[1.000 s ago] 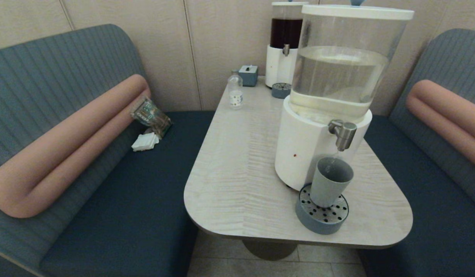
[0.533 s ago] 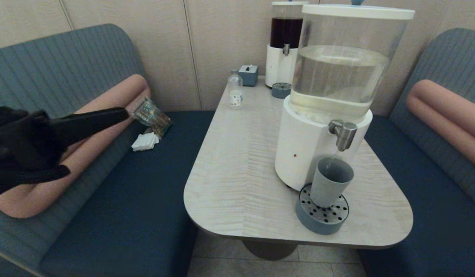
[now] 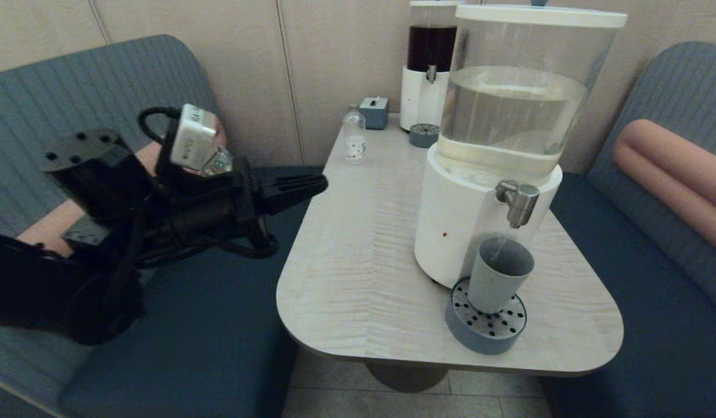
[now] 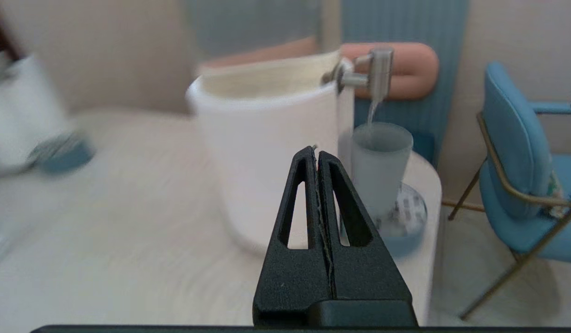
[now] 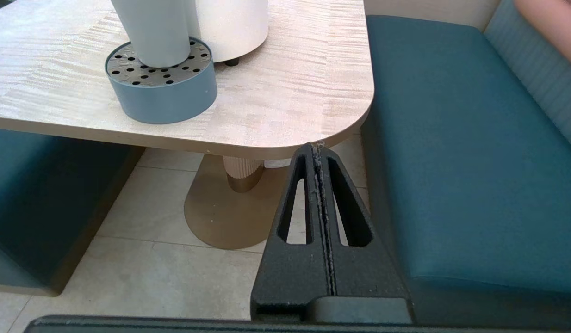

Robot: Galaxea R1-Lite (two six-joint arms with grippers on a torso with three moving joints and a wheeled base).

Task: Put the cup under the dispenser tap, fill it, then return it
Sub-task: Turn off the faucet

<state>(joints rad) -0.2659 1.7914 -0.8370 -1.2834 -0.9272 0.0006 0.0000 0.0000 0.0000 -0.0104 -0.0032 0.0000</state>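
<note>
The grey-blue cup [image 3: 498, 274] stands upright on the round perforated drip tray [image 3: 485, 328], directly below the brushed-metal dispenser tap [image 3: 517, 201]. A thin stream of water runs from the spout into the cup [image 4: 380, 164]. My left gripper [image 3: 322, 183] is shut and empty, raised at the table's left edge, well left of the white dispenser base [image 3: 454, 226]. My right gripper [image 5: 317, 147] is shut and empty, low beside the table's near right corner, outside the head view. The cup's foot [image 5: 153, 32] shows on the tray [image 5: 163, 90] there.
A clear tank [image 3: 514, 98] of water tops the dispenser. At the back of the table [image 3: 358, 255] stand a dark-liquid dispenser [image 3: 429, 64], a small clear bottle [image 3: 354, 139] and a blue box [image 3: 374, 113]. Blue benches [image 3: 636, 273] flank both sides.
My left arm has swung rightward from the left bench to the table's left edge. The cup, tray and tap have stayed put, with water still running.
</note>
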